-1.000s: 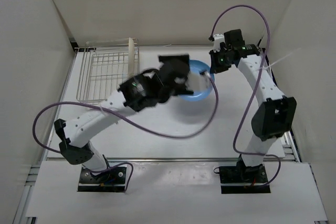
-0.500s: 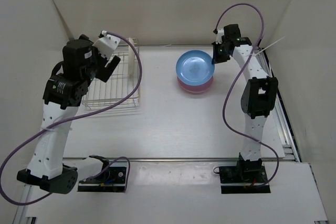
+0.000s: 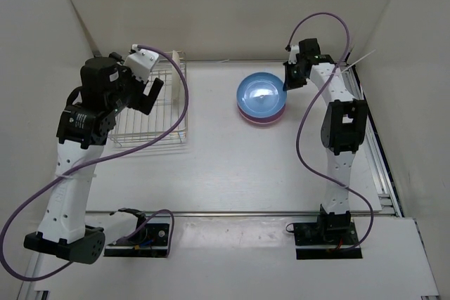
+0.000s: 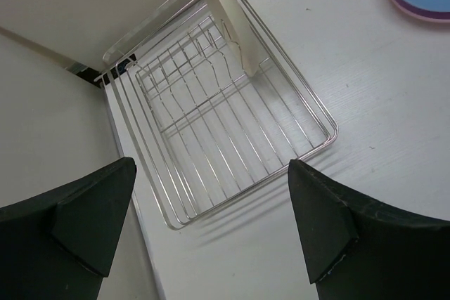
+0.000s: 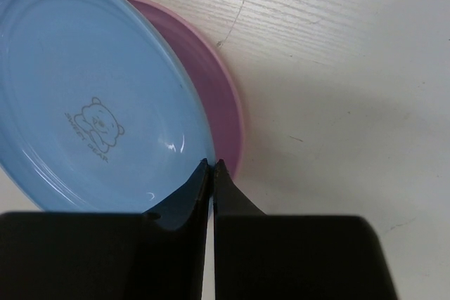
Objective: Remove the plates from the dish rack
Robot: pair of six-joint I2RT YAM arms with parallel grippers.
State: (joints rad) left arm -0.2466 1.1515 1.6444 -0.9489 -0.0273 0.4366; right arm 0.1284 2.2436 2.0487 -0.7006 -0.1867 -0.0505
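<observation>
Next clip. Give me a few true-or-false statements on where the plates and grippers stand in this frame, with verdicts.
1. The blue plate is held just above the pink plate. True.
2. The dish rack holds two plates. False: only the cream plate is in it, standing on edge.
3. The left gripper is open over the rack. True.
4. The right gripper is wide open. False: its fingers are shut on the blue plate's rim.
</observation>
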